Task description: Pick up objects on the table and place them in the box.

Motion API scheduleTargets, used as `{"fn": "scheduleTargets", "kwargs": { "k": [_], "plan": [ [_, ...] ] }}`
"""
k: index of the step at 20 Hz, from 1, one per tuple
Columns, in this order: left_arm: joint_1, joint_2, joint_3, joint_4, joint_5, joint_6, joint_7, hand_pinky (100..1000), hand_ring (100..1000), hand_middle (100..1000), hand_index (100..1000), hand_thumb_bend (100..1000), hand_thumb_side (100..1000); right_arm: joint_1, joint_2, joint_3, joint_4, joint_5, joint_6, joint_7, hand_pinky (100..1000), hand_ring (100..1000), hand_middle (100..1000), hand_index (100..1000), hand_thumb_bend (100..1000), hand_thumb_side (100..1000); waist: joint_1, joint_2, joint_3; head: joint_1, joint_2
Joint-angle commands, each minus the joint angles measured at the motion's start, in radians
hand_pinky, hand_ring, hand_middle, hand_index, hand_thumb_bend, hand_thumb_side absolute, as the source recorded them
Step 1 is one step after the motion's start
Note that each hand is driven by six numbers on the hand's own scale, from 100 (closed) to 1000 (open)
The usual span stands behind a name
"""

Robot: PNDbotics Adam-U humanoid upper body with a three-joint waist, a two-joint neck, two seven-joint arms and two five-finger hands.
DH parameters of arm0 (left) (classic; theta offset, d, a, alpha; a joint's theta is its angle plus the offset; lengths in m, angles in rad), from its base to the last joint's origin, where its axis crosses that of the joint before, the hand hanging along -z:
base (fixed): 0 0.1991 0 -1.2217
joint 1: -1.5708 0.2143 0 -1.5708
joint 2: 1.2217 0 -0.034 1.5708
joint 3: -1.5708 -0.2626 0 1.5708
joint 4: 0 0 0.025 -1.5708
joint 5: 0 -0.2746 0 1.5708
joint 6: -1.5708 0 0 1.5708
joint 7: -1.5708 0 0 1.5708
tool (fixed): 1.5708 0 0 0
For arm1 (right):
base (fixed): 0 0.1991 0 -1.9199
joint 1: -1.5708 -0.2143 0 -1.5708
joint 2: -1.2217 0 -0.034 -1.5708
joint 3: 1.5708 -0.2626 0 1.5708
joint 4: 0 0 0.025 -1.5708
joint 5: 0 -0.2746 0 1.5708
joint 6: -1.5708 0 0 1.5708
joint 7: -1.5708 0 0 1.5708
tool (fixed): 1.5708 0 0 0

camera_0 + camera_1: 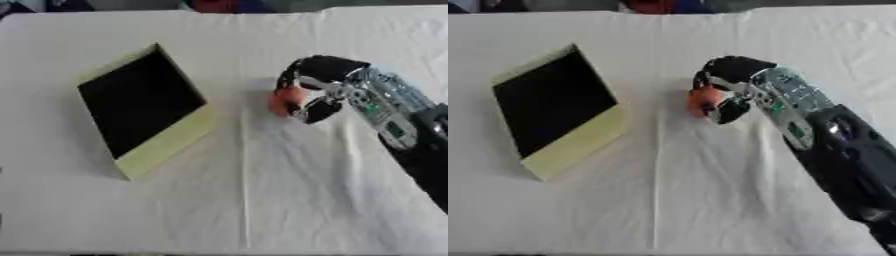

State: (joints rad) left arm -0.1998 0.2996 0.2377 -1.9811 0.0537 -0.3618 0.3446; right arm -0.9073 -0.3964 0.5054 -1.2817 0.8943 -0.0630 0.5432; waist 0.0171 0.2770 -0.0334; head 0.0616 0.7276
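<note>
A small orange object [282, 101] sits on the white cloth right of the centre. My right hand [317, 89] comes in from the right, and its black fingers and thumb curl round the orange object from above and below. The box [166, 145] lies to the left: pale yellow walls, a dark inside, its opening facing up and tilted askew. The box's inside looks dark, with nothing distinct in it. My left hand shows in neither view.
A white cloth [262, 200] with soft creases covers the whole table. At the far edge a red and blue shape [219, 5] shows beyond the cloth. My right forearm [833, 150] crosses the lower right part.
</note>
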Motion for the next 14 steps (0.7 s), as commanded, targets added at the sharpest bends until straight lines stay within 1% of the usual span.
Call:
{"fn": "scheduleTargets", "kwargs": {
  "k": [1, 4, 6, 8, 10, 11, 14],
  "plan": [
    [-0.007, 0.012, 0.002, -0.019, 0.003, -0.002, -0.006, 566, 689, 754, 761, 100, 665, -0.021, 0.000, -0.003, -0.002, -0.009, 0.003, -0.016, 876, 859, 537, 757, 100, 100, 0.002, -0.016, 0.001, -0.001, -0.011],
    [-0.007, 0.011, 0.003, -0.019, 0.003, -0.002, -0.007, 567, 690, 754, 761, 100, 664, -0.023, 0.004, -0.004, -0.003, -0.022, 0.015, -0.031, 863, 845, 531, 752, 100, 100, 0.002, -0.017, 0.001, -0.002, -0.010],
    [-0.008, 0.011, 0.003, -0.019, 0.003, -0.002, -0.007, 567, 690, 754, 761, 100, 662, -0.025, 0.007, -0.006, -0.006, -0.045, 0.030, -0.040, 847, 831, 524, 745, 100, 100, 0.001, -0.017, 0.000, -0.002, -0.010],
    [-0.007, 0.010, 0.004, -0.019, 0.004, -0.001, -0.007, 567, 690, 754, 761, 100, 663, -0.025, 0.007, -0.010, -0.013, -0.078, 0.054, -0.056, 822, 808, 494, 714, 100, 101, 0.000, -0.018, -0.001, -0.001, -0.010],
    [-0.007, 0.010, 0.005, -0.019, 0.004, -0.001, -0.007, 567, 691, 754, 761, 100, 663, -0.025, 0.006, -0.013, -0.024, -0.107, 0.083, -0.074, 815, 801, 484, 703, 100, 120, -0.001, -0.018, -0.001, -0.002, -0.011],
    [-0.007, 0.011, 0.005, -0.019, 0.004, -0.001, -0.007, 567, 691, 754, 761, 100, 663, -0.026, 0.005, -0.013, -0.030, -0.115, 0.097, -0.084, 803, 788, 470, 686, 100, 138, -0.002, -0.019, -0.001, -0.002, -0.011],
    [-0.006, 0.010, 0.004, -0.019, 0.005, 0.000, -0.008, 567, 690, 754, 759, 100, 663, -0.027, 0.007, -0.017, -0.044, -0.124, 0.133, -0.113, 794, 779, 458, 672, 100, 165, -0.003, -0.022, -0.001, -0.002, -0.012]
  ]
}}
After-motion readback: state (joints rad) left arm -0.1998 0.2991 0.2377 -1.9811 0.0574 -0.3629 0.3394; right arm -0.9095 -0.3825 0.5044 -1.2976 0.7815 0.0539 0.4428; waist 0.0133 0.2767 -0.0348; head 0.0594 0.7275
